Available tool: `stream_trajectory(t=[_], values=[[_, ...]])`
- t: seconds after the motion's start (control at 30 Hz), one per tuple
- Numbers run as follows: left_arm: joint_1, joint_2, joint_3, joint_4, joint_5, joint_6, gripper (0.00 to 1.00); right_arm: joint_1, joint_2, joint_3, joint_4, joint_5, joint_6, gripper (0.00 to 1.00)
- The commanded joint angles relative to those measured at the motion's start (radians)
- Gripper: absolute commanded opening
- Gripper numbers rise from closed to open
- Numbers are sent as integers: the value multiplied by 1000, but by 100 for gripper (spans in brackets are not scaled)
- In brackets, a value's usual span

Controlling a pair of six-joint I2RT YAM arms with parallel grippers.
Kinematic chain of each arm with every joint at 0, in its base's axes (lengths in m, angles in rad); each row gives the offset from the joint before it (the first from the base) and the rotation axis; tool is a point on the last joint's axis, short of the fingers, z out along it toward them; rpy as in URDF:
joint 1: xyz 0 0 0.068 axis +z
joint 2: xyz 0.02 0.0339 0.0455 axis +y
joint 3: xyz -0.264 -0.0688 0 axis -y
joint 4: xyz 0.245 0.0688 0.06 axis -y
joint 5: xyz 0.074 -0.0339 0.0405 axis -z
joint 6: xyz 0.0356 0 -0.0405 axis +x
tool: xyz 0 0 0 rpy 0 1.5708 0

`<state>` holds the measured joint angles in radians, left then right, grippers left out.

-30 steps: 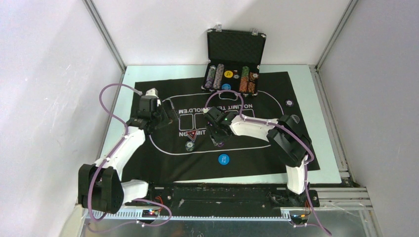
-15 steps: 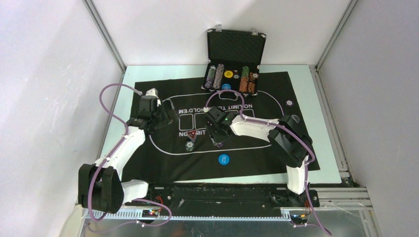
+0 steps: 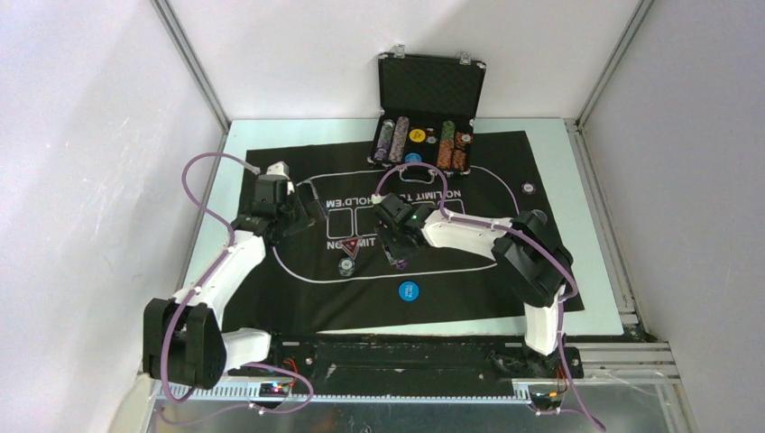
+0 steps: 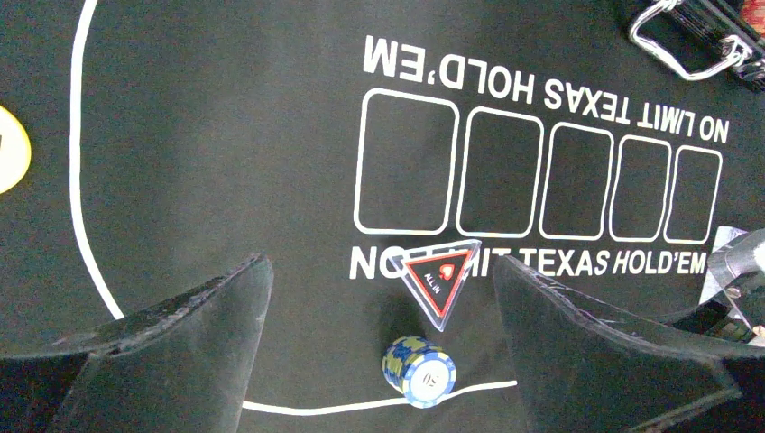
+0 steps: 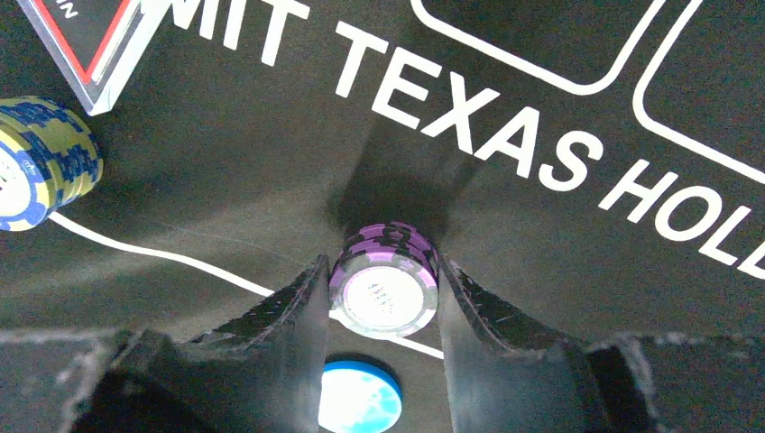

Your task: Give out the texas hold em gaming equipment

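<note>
Right gripper (image 5: 381,267): clamped on purple chip stack (image 5: 383,298), toward the felt mat's (image 5: 225,180) near edge, on its white oval line. Left gripper (image 4: 381,263): jaws apart, empty. Stack: stiff, smooth, dense; seemingly loose discs, apt to shear; hold across the rims, low.

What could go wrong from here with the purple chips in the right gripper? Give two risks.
The right gripper pinches the purple chip stack by its edges, so chips might slip and scatter. The blue button lies close by, so released chips might land on it.
</note>
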<state>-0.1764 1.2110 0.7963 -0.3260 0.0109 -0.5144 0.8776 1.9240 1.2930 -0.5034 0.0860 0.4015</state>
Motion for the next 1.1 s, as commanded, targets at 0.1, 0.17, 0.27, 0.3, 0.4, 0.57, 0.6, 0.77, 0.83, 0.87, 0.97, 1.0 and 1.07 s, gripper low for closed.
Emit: stream_trajectory(t=[0.1,0.17,0.27,0.3,0.4,0.57,0.6,0.77,0.83,0.87,0.97,1.0,1.07], values=[[-6,8,14,3,-8,10,100,-4,-6,2,10,4,6,33],[-6,11,16,1,-8,11,100,-6,4,2,11,3,7,34],[-6,13,18,-2,-8,9,100,-5,19,2,12,0,11,35],[-6,13,17,-2,-8,8,100,-6,24,2,12,0,12,35],[-6,15,17,-2,-8,8,100,-3,33,2,14,0,12,37],[-6,16,20,-3,-8,10,100,-4,42,2,18,-2,13,42],[-6,17,20,-4,-8,10,100,-4,44,2,18,-5,13,43],[-6,15,20,-6,-8,10,100,-2,43,2,20,-10,16,46],[-6,14,19,-7,-7,10,100,-1,43,3,19,-9,16,50],[-6,13,19,-7,-8,10,100,-1,43,2,19,-9,15,51],[-6,13,19,-6,-7,10,100,1,43,2,17,-6,14,55],[-6,13,18,-6,-7,10,100,0,44,2,17,-6,15,56],[-6,14,18,-6,-8,9,100,0,44,3,16,-6,14,55]])
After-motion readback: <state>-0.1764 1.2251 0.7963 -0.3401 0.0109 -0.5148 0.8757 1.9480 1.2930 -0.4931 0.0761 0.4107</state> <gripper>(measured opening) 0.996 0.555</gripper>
